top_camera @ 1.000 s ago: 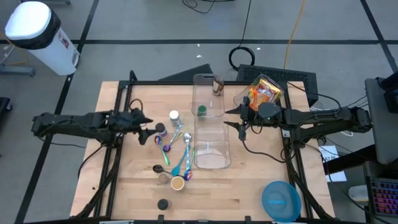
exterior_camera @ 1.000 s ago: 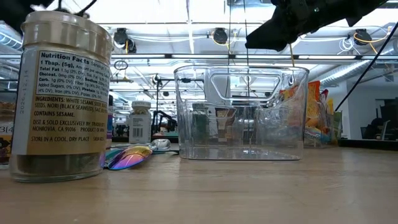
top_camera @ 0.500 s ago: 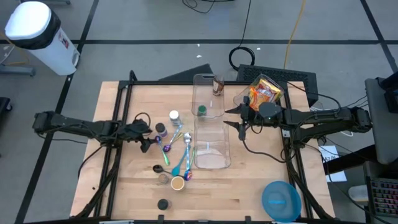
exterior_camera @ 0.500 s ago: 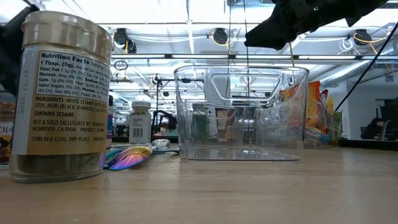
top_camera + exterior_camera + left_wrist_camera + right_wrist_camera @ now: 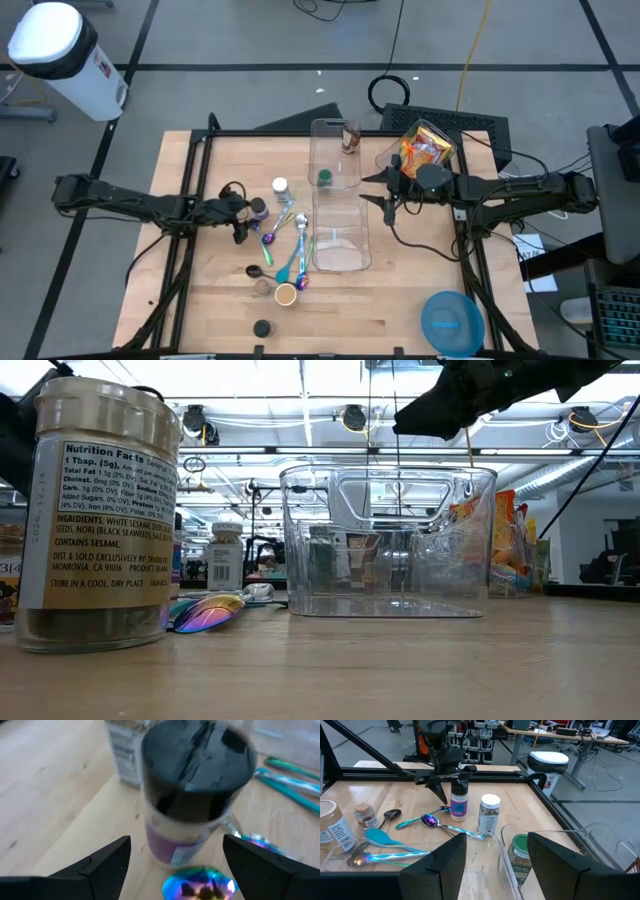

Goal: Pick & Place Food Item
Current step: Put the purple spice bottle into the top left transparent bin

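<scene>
left gripper [image 5: 243, 222]: jaws spread wide and bare, one finger [image 5: 102, 865] on each flank of the target with clear air on both sides; nothing gripped yet.
target: purple-label jar [image 5: 196, 795], black cap, standing upright on the table [image 5: 400, 300], dead ahead between the spread fingers in the left wrist view. In the high view the purple-label jar [image 5: 259, 208] sits just off the fingertips at about 1 o'clock from them.
long axis: vertical; the jaws straddle it level, across the body below the cap.
judgement: a short push forward should bring the pads abreast of the label, then squeeze. Iridescent spoon [image 5: 200, 884] lies on the table just under the line of approach; white-cap jar [image 5: 280, 187] stands close behind at 1 o'clock, could be nudged by an overshoot.
right gripper [image 5: 388, 188]: hangs at the 3 o'clock edge of the clear bin [image 5: 340, 255], jaws part-spread, holding nothing; well apart from the jar, the farther arm.
destination guess: clear bin, 3 o'clock of the jar, beyond the spoons.
</scene>
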Controlling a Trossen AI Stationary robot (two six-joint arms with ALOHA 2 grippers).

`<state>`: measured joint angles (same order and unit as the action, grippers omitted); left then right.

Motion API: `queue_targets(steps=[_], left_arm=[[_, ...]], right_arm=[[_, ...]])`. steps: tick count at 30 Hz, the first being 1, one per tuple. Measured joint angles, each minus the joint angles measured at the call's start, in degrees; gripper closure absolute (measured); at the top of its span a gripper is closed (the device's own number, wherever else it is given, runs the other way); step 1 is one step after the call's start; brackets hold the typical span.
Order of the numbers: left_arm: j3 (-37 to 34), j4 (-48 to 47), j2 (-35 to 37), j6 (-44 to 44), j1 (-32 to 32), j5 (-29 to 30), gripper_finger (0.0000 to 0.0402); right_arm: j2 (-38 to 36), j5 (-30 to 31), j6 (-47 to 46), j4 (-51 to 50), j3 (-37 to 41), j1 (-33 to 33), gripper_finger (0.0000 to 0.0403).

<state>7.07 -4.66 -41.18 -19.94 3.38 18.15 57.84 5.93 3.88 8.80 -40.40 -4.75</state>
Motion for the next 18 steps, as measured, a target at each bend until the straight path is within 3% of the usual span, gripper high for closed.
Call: queue_targets(steps=[10, 13, 18], left_arm=[[0.0, 10.7, -11.1, 5.3, 0.0, 0.0, 0.0095], [0.0, 11.4, -13.6, 4.4, 0.0, 0.1, 0.0132], [0.0, 12.5, -14.9, 2.4, 0.0, 0.3, 0.023]], right_arm=[[0.0, 0.0, 0.0, 0.0, 0.0, 0.0, 0.0202], [0.0, 0.0, 0.0, 0.0, 0.0, 0.0, 0.0202], [0.0, 0.0, 0.0, 0.0, 0.0, 0.0, 0.0202]])
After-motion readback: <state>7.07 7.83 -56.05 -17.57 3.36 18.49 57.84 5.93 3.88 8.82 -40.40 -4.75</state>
